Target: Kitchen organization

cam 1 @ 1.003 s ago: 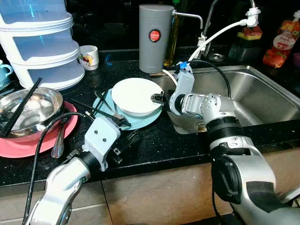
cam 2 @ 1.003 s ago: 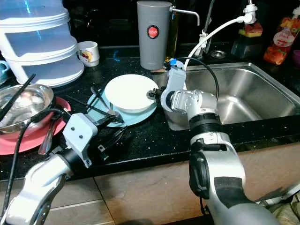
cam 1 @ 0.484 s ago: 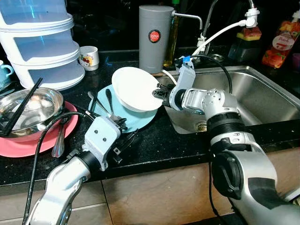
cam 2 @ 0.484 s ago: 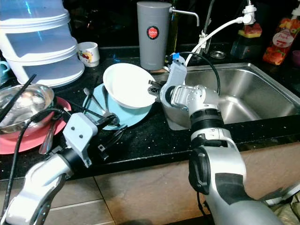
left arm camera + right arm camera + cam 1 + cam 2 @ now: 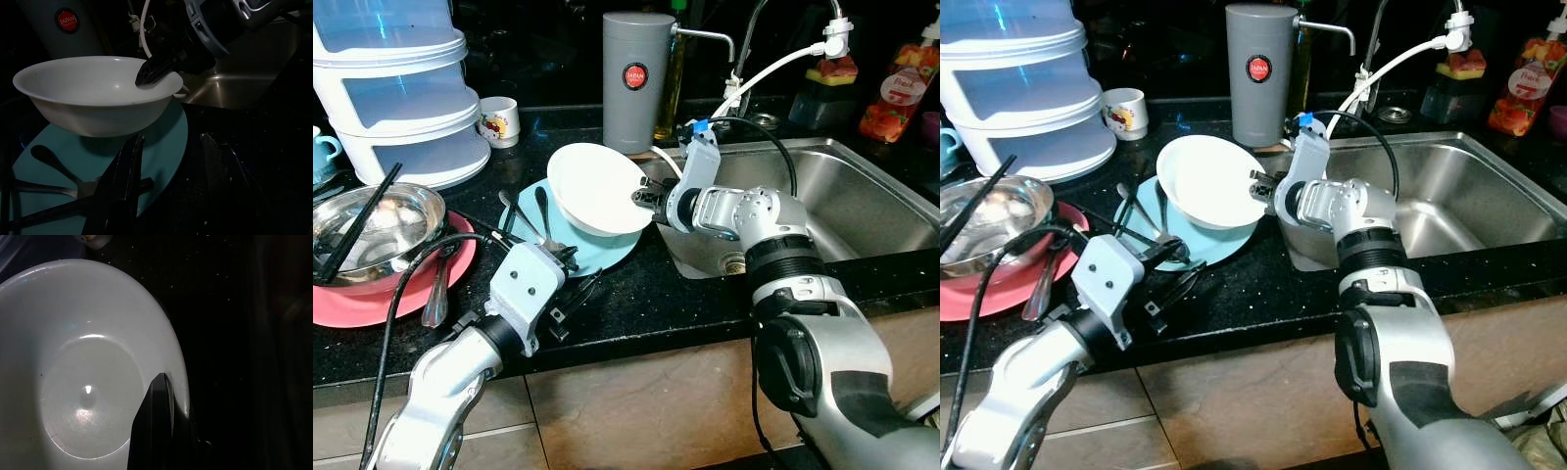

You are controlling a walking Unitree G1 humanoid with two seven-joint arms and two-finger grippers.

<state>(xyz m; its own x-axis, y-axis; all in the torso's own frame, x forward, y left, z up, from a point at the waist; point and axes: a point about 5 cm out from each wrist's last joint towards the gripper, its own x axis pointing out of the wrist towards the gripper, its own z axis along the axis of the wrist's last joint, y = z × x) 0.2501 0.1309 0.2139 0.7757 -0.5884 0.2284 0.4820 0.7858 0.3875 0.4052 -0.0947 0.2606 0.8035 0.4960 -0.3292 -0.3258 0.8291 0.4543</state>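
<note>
the right gripper (image 5: 644, 199) pinches the tilted bowl (image 5: 597, 188) at frame centre, the left gripper (image 5: 570, 272) open; sorting barely begun.

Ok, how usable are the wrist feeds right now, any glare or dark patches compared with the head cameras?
Left eye view: evenly lit and sharp, bowl and right gripper clear. Left wrist view: dim, background near black, but the bowl, teal plate and the left gripper's fingers read fine. Right wrist view: a small glare spot in the bowl, counter almost black.
</note>
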